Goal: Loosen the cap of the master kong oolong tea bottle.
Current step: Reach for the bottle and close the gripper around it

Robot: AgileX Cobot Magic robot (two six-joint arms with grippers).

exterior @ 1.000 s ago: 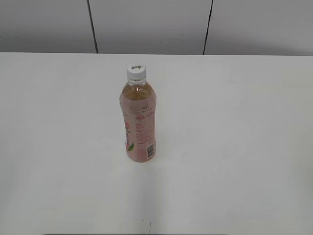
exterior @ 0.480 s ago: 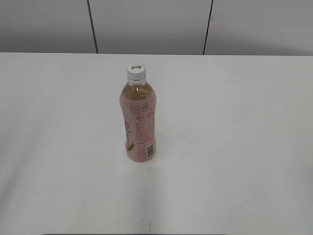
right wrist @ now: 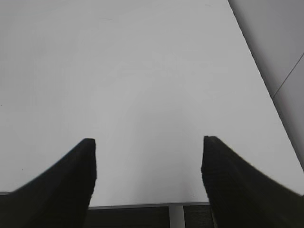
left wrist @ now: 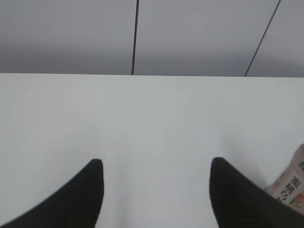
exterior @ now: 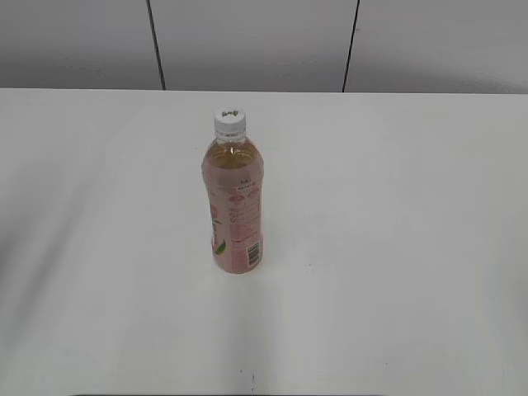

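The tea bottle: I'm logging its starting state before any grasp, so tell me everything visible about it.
The master kong oolong tea bottle is slim, clear plastic, holding amber tea, wrapped in a pale pink label with red print and a barcode. Its white ribbed cap is on. It stands upright on the white table; no gripper touches it. The left wrist view catches only its label edge.

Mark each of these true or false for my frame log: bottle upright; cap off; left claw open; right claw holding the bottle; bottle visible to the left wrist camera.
1. The bottle stands upright on the table. True.
2. The cap is off. False: it sits on the neck.
3. The left claw is open. True.
4. The right claw holds the bottle. False: it is open and empty.
5. The left wrist view shows the bottle. True, at its right edge.
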